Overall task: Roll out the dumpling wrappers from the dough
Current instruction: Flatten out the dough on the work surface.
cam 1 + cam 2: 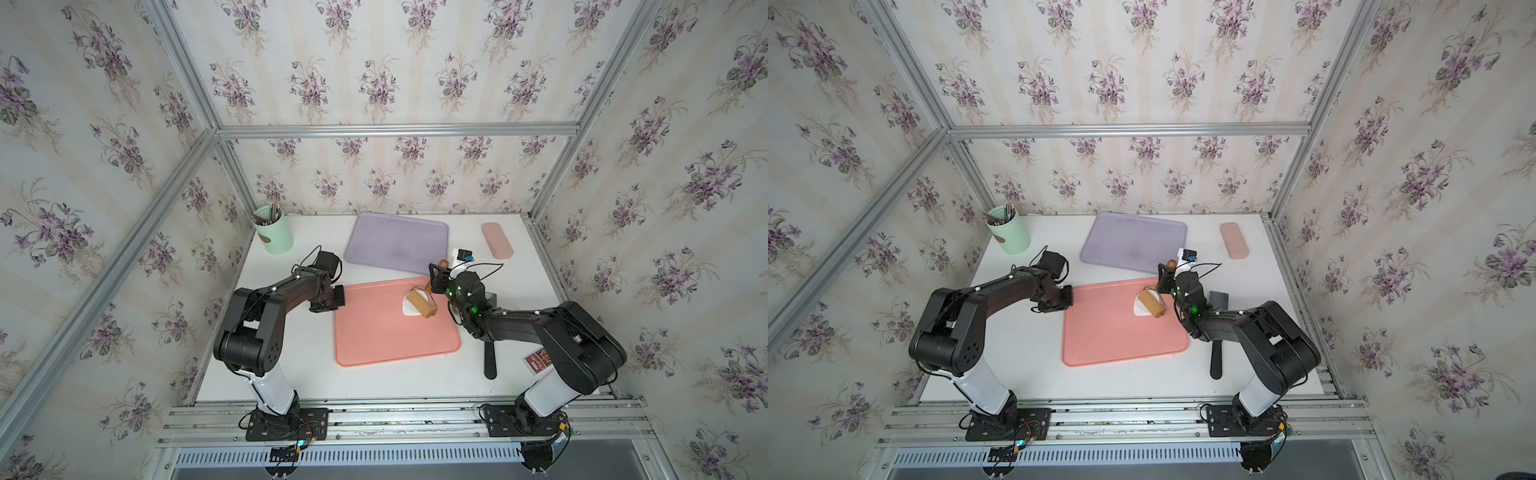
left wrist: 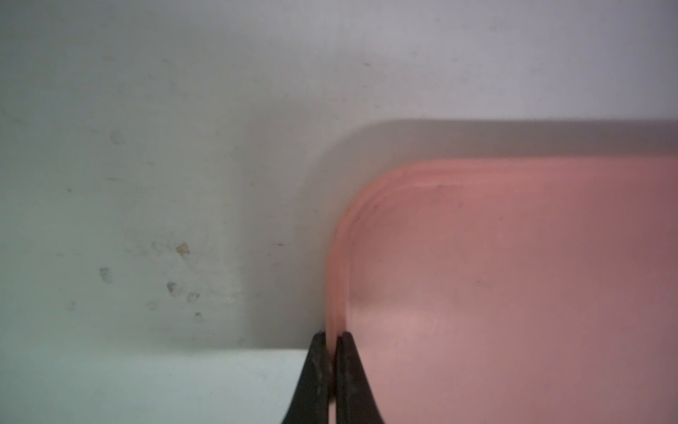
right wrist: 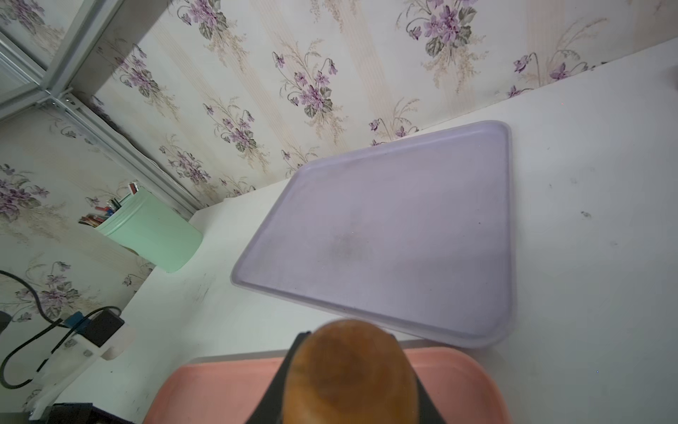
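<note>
White, flattened dough (image 1: pixel 408 309) (image 1: pixel 1139 309) lies on the pink tray (image 1: pixel 374 340) (image 1: pixel 1113 340) near its far right corner. A wooden roller (image 1: pixel 420 304) (image 1: pixel 1152 304) with a wire frame rests across the dough. My right gripper (image 1: pixel 439 275) (image 1: pixel 1168 276) (image 3: pixel 348 336) is shut on the roller's brown wooden handle (image 3: pixel 352 370), which hides the dough in the right wrist view. At the tray's far left corner, my left gripper (image 1: pixel 332 300) (image 1: pixel 1064 300) (image 2: pixel 332 336) is shut on the pink rim (image 2: pixel 341 257). No other dumpling wrappers are in view.
A purple tray (image 1: pixel 395 243) (image 3: pixel 385 235) lies behind the pink one. A green cup of pencils (image 1: pixel 274 235) stands at the back left. At the back right is a pink case (image 1: pixel 496 240). A black spatula (image 1: pixel 490 357) lies under my right arm.
</note>
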Controlling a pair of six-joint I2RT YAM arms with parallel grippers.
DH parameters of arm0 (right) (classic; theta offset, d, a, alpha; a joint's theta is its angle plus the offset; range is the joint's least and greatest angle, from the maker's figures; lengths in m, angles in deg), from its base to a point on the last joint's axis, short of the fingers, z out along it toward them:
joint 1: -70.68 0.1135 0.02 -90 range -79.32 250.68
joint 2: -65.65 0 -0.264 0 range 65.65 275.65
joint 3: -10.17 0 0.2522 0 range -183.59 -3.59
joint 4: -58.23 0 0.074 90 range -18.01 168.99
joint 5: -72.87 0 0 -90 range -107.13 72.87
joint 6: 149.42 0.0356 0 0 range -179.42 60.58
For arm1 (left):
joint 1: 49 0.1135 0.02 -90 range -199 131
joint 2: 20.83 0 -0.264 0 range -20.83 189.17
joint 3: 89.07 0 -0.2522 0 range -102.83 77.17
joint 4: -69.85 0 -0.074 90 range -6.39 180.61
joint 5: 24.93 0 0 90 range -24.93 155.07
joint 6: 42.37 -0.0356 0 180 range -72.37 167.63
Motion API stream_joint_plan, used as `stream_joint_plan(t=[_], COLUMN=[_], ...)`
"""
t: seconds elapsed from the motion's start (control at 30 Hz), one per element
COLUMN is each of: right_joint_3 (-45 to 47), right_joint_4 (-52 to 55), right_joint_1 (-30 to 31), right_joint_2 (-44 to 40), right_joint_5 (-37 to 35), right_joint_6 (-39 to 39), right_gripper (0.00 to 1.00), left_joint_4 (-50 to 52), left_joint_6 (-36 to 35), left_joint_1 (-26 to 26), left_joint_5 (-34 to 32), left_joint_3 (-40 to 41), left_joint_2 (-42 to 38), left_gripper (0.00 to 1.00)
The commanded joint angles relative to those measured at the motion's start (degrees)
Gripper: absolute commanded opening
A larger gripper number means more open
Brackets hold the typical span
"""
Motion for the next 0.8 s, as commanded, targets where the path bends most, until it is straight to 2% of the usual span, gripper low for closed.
stream_joint_plan(t=[0.0,0.23,0.3,0.43,0.57,0.67,0.77], right_joint_3=[2.2,2.5,2.6,2.4,1.6,0.1,0.1], right_joint_4=[-1.7,-5.0,-6.1,-3.0,1.3,3.7,1.0], right_joint_1=[1.5,9.1,9.0,6.3,2.2,1.0,1.0], right_joint_2=[2.9,8.6,7.9,-0.6,-6.6,-5.8,-1.8], right_joint_5=[-1.6,-3.2,-2.6,0.4,1.8,1.9,1.8], right_joint_6=[-2.9,-0.3,1.4,4.2,2.9,0.4,-0.8], right_gripper=[0.00,0.00,0.00,0.00,0.00,0.00,0.00], left_joint_4=[0.7,0.9,0.9,1.1,1.1,0.8,0.5], left_joint_6=[-0.8,-0.6,-0.6,-0.7,-1.0,-1.1,-1.1], left_joint_1=[0.0,0.0,0.0,0.0,0.0,0.0,0.0], left_joint_5=[-1.1,-1.0,-1.4,-2.0,-2.3,-2.3,-2.0], left_joint_3=[0.2,0.3,0.4,0.1,-0.1,-0.1,-0.2], left_joint_2=[0.6,0.4,0.5,0.5,0.7,0.8,1.2], left_gripper=[0.00,0.00,0.00,0.00,0.00,0.00,0.00])
